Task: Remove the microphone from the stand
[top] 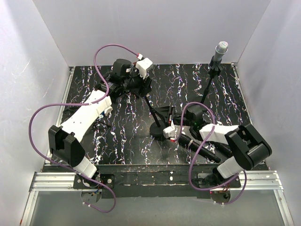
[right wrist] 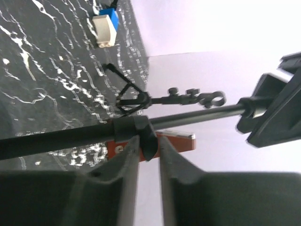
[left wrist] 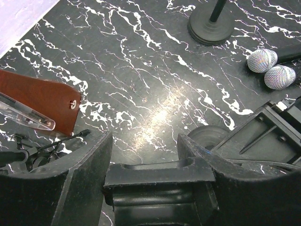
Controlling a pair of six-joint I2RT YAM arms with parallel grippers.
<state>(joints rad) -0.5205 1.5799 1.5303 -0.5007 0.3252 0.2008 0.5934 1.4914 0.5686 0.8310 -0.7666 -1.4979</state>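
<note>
While the silver mesh-headed, dark-barrelled microphone (top: 221, 47) sits upright in the clip of a slim black metal stand (top: 207, 89) at the far right corner of the table, both grippers are well apart from it. Judged from its build, the microphone is rigid, fairly dense and smooth-barrelled, so liable to slip. The mesh ball would dent, so the barrel just under the head is the place to grip. It should be drawn up out of the clip while the light, tippable stand is steadied.

Black marble-patterned table (top: 127, 141): glossy, with white veining.

Right gripper (right wrist: 149, 141): fingers pinched on the collar of a separate matt black metal pole (right wrist: 197, 115).

Left gripper (left wrist: 143, 139): fingers parted, the black clip at the top of that separate pole between them.

Two loose mesh-headed microphones (left wrist: 261, 60): lying side by side on the table.
</note>
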